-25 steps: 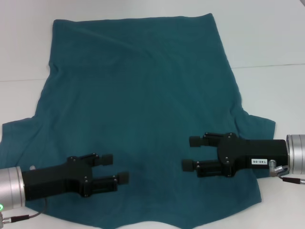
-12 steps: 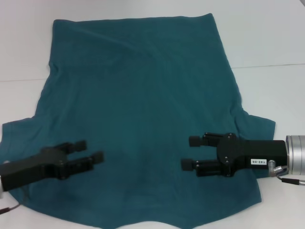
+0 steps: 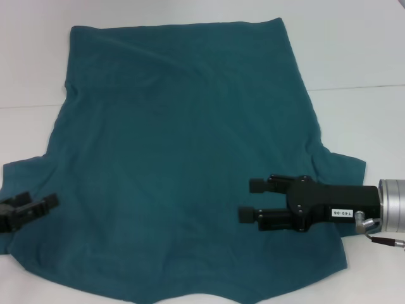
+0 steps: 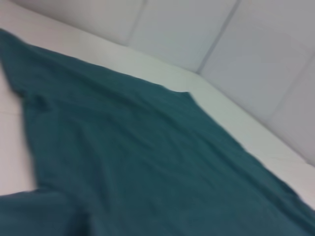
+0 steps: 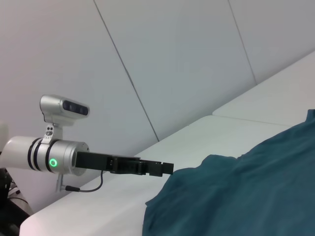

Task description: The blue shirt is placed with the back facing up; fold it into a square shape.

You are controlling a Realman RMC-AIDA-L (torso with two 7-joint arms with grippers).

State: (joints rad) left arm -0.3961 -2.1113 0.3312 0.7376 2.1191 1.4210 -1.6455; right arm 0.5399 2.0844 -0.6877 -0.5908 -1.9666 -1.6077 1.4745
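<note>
Dark teal-blue knit shirt (image 3: 183, 158): flat on white bench (image 3: 354, 57).
My left end effector (image 3: 39, 205): released, over left sleeve.
My right end effector (image 3: 252, 200): released, over near-right shirt.

The blue shirt (image 3: 183, 158) lies spread flat on the table (image 3: 354, 44), hem at the far side. The right gripper (image 3: 250, 201) hovers over its near right part, fingers apart. The left gripper (image 3: 38, 206) sits over the near left sleeve.
</note>
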